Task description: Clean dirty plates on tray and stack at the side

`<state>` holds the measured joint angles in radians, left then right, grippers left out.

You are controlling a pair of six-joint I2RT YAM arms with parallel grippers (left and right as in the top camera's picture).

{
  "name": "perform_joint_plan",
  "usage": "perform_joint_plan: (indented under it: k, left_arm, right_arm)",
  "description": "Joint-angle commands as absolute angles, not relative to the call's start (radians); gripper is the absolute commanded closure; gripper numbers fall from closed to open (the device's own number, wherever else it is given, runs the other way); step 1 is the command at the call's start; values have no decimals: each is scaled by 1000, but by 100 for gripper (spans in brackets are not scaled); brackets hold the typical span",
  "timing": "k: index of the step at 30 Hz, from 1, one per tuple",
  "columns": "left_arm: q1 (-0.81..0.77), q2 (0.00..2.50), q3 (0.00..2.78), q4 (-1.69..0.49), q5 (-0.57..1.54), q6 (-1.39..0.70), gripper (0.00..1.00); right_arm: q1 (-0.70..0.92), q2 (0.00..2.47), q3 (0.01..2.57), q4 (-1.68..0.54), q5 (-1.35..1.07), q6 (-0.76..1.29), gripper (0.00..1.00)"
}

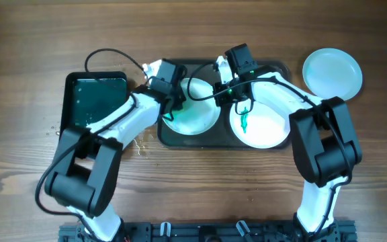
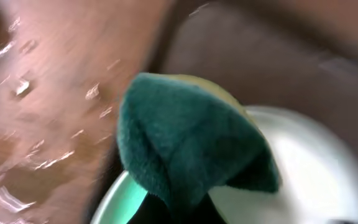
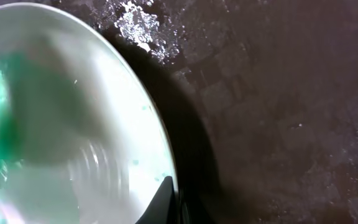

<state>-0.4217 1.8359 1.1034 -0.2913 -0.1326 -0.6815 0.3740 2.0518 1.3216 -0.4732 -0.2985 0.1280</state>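
Teal sponge (image 2: 185,149), blurred, pinched in left gripper (image 1: 171,111), hides its fingers; right gripper (image 1: 244,107) at white plate (image 3: 73,124) rim, jaws shut.

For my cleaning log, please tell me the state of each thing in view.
left plate: on the dark tray, sponge at its rim.
right plate: on the dark tray, green smear, dirty.
white plate: on the table beside the tray, no smear visible.
sponge: held by the left pincer.
black tray: holds green water.
left pincer: shut on the sponge.
right pincer: at left plate's rim, shut.
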Motion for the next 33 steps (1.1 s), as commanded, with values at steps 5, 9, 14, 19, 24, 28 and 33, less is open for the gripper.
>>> perform_joint_plan:
  k: [5, 9, 14, 19, 24, 28, 33]
  left_arm:
    - [-443, 1864, 1095, -236, 163, -690, 96]
    - [-446, 1891, 1092, -359, -14, -657, 96]
    - [-445, 1878, 1093, -452, -287, -605, 96]
    - [-442, 1723, 1098, -430, -252, -606, 96]
    - [-378, 1528, 1098, -419, -31, -606, 96]
    - [-248, 1473, 1098, -488, 21, -606, 96]
    - [-32, 1497, 1098, -636, -170, -606, 96]
  right_arm:
    - [367, 2074, 1314, -476, -292, 130, 96]
    - [367, 2074, 1314, -475, -290, 130, 96]
    - [365, 2074, 1317, -476, -281, 105, 96]
    - [365, 2045, 1335, -475, -280, 95, 96]
    - [365, 2019, 1342, -475, -277, 89, 96]
    - [365, 2017, 1343, -474, -273, 78, 96]
    - [368, 1985, 1343, -479, -234, -10, 96]
